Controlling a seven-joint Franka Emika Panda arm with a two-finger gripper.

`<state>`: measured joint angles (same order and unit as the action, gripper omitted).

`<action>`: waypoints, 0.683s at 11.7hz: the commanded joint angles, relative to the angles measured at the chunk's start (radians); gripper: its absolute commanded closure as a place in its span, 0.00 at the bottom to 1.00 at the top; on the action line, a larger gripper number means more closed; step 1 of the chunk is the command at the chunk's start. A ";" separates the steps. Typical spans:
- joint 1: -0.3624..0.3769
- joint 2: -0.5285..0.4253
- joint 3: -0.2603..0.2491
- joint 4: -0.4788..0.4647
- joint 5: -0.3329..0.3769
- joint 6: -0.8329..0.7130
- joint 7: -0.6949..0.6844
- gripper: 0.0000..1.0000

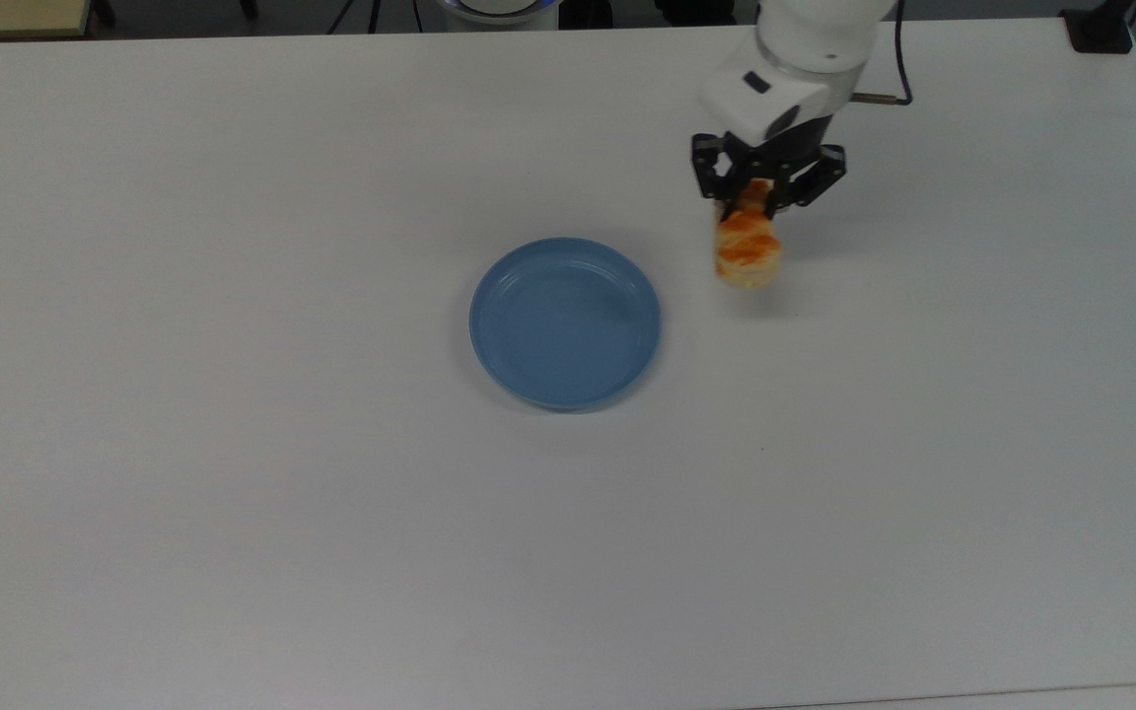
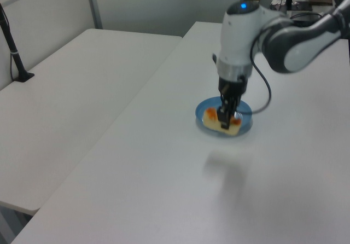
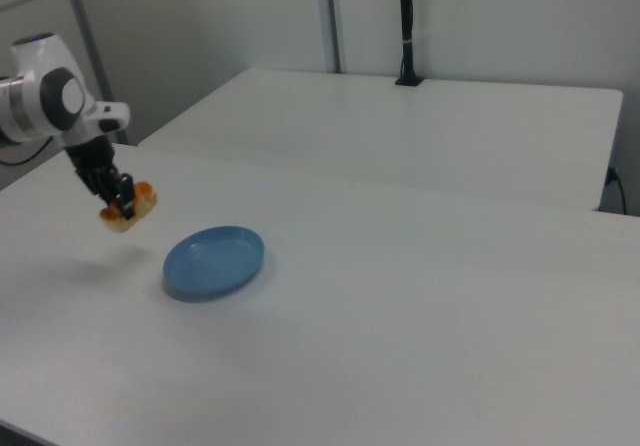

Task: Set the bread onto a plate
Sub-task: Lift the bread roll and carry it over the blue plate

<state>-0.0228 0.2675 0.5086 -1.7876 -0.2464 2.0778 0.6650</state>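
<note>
My gripper (image 1: 749, 208) (image 2: 224, 119) (image 3: 122, 207) is shut on the bread (image 1: 748, 251) (image 2: 213, 116) (image 3: 131, 209), a small pale-yellow loaf with orange-brown glazed bumps. The loaf hangs in the air above the table, and its shadow lies on the white surface below it. The round light-blue plate (image 1: 565, 322) (image 2: 244, 122) (image 3: 214, 260) lies flat with nothing on it. In the top view the bread is just right of the plate's rim; in the right view it hangs up and left of the plate.
The white table (image 1: 233, 493) spreads wide around the plate. A second white table (image 2: 65, 96) (image 3: 430, 126) stands alongside, with a black post (image 2: 13, 52) (image 3: 407, 26) on it. The arm's cable (image 1: 884, 97) trails near the wrist.
</note>
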 commanded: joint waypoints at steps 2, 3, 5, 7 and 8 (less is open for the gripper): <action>-0.055 -0.011 -0.096 0.097 0.001 -0.085 -0.113 0.62; -0.057 -0.011 -0.123 0.115 0.007 -0.126 -0.143 0.64; -0.055 -0.013 -0.168 0.181 0.051 -0.270 -0.273 0.67; -0.057 -0.014 -0.197 0.188 0.055 -0.283 -0.291 0.67; -0.057 -0.010 -0.202 0.185 0.055 -0.275 -0.289 0.67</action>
<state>-0.0915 0.2654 0.3336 -1.6043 -0.2138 1.8197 0.4077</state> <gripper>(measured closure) 0.665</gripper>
